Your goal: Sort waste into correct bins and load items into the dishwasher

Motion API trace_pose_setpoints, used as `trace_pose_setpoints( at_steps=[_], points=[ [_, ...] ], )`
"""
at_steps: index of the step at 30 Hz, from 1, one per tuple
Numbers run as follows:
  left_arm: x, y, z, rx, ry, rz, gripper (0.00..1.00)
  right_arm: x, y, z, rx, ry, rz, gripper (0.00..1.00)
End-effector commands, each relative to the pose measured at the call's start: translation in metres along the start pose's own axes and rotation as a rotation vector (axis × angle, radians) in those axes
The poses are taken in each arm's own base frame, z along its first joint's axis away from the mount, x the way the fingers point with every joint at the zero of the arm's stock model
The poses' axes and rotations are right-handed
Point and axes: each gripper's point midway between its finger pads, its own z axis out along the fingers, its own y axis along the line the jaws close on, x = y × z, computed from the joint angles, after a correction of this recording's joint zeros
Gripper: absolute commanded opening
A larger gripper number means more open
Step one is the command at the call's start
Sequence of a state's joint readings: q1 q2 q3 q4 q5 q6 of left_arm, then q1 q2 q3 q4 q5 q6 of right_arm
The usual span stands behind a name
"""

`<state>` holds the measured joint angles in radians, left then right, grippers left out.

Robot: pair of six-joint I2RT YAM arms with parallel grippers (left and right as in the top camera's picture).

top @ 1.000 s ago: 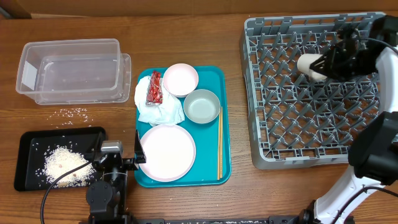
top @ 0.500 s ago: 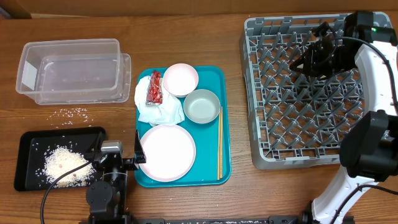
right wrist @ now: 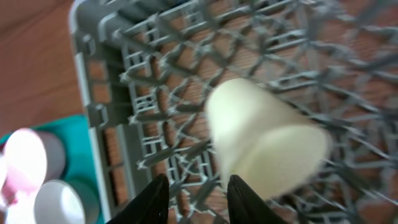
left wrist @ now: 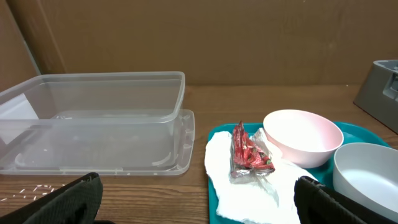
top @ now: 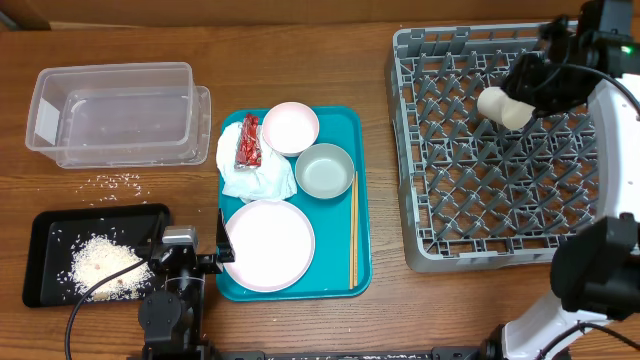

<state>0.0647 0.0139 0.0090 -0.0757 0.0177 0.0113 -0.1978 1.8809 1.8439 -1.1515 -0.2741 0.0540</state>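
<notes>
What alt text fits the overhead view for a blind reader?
The robot's right gripper hovers over a dish rack, beside a cup on its pegs. Left, a teal tray holds a large pink plate, a small pink bowl, another bowl, chopsticks, a napkin and a red wrapper; farther left, a clear tub and a black tray.

No readable writing anywhere on the table. The only candidate is a white label (top: 46, 120) on the short end of the clear tub (top: 115, 70). It looks blank from overhead, and from the left wrist view it is only a pale patch with no legible print.
</notes>
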Motion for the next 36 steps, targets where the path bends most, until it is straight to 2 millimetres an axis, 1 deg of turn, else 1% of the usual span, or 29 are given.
trace_pose_setpoints(
  at_steps=[1, 2, 5, 6, 10, 13, 19, 23, 28, 30, 31, 36],
  points=[
    [0.0, -0.002, 0.0, 0.006, -0.004, 0.02, 1.0, -0.003, -0.018, -0.002, 0.104, -0.024, 0.05, 0.34],
    [0.0, -0.002, 0.0, 0.006, -0.004, 0.02, 1.0, -0.001, -0.018, 0.0, 0.105, -0.02, 0.05, 0.34],
    [0.0, -0.002, 0.0, 0.006, -0.004, 0.02, 1.0, 0.004, -0.025, 0.009, 0.126, -0.007, 0.054, 0.43],
    [0.0, -0.002, 0.0, 0.006, -0.004, 0.019, 1.0, 0.007, -0.026, 0.011, 0.126, 0.002, 0.056, 0.43],
    [0.0, -0.002, 0.0, 0.006, -0.004, 0.02, 1.0, 0.014, -0.029, 0.025, 0.114, 0.015, 0.059, 0.43],
    [0.0, -0.002, 0.0, 0.006, -0.004, 0.02, 1.0, 0.015, -0.02, 0.033, 0.063, 0.012, 0.052, 0.43],
    [0.0, -0.002, 0.0, 0.006, -0.004, 0.02, 1.0, 0.012, -0.014, 0.044, 0.035, -0.015, 0.035, 0.43],
    [0.0, -0.002, 0.0, 0.006, -0.004, 0.02, 1.0, 0.014, -0.013, 0.049, 0.032, -0.016, 0.03, 0.43],
    [0.0, -0.002, 0.0, 0.006, -0.004, 0.019, 1.0, 0.013, -0.011, 0.051, 0.03, -0.022, 0.024, 0.42],
    [0.0, -0.002, 0.0, 0.006, -0.004, 0.02, 1.0, 0.013, -0.011, 0.051, 0.029, -0.024, 0.024, 0.37],
    [0.0, -0.002, 0.0, 0.006, -0.004, 0.02, 1.0, 0.012, -0.011, 0.051, 0.029, -0.026, 0.023, 0.33],
    [0.0, -0.002, 0.0, 0.006, -0.004, 0.02, 1.0, 0.01, -0.01, 0.052, 0.026, -0.036, 0.044, 0.31]
  ],
)
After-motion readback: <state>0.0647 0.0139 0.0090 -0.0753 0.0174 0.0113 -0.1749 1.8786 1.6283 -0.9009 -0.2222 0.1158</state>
